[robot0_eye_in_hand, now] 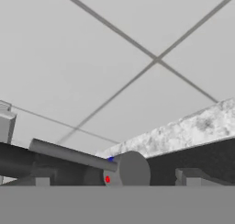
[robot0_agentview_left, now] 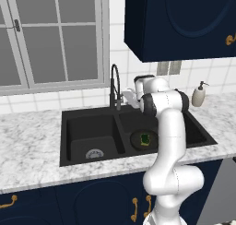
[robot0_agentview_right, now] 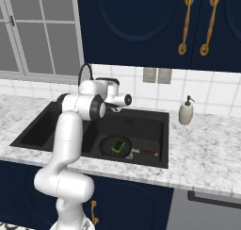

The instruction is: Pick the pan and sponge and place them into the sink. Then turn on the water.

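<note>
Marble-patterned grey countertop (robot0_agentview_left: 27,145) carried the matte black double-basin sink (robot0_agentview_left: 87,132). Within its right basin lay the round black frying pan (robot0_agentview_right: 107,146), red-brown handle toward the right edge, with the small yellow-green sponge (robot0_agentview_right: 118,145) inside it. Behind the divider, the two-finger gripper (robot0_eye_in_hand: 117,179) was spread wide beside the dark gooseneck faucet (robot0_agentview_left: 114,83).

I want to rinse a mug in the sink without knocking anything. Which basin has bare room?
The left basin of the sink is bare down to its drain. The right basin is crowded: the pan lies there with the sponge in it, handle toward the right wall.
</note>
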Available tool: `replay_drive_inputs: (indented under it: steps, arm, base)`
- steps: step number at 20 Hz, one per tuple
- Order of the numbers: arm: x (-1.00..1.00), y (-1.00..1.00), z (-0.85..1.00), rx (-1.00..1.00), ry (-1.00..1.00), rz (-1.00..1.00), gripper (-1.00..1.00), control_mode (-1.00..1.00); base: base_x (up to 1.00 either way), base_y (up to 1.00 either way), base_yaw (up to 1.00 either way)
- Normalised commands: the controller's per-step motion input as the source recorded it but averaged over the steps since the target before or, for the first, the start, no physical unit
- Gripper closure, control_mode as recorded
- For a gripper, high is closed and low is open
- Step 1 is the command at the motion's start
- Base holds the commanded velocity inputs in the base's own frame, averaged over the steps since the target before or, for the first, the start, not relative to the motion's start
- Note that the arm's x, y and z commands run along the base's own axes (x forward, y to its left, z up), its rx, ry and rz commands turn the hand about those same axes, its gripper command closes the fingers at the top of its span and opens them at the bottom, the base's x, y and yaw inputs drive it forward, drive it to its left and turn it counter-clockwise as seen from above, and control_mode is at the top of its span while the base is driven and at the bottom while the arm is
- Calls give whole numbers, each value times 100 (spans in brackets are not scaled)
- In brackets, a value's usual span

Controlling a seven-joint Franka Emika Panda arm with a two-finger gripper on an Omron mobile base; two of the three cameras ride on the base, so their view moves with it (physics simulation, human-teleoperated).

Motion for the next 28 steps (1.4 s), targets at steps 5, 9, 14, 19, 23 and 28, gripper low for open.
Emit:
replay_drive_inputs:
  steps: [5, 9, 14, 19, 23, 28]
  arm:
    - [17, 7, -13, 0, 0, 0, -100, -100]
    - [15, 2, -11, 0, 0, 0, 100, -100]
    - [5, 0, -5, 0, 0, 0, 100, -100]
    - [7, 0, -5, 1, 0, 0, 100, -100]
    - [22, -5, -1, 16, 0, -2, 100, -100]
    - [26, -6, 0, 19, 24, -16, 100, -100]
  base:
    - [0, 0, 0]
    - [0, 0, 0]
    - [0, 0, 0]
    - [0, 0, 0]
    - [0, 0, 0]
    - [0, 0, 0]
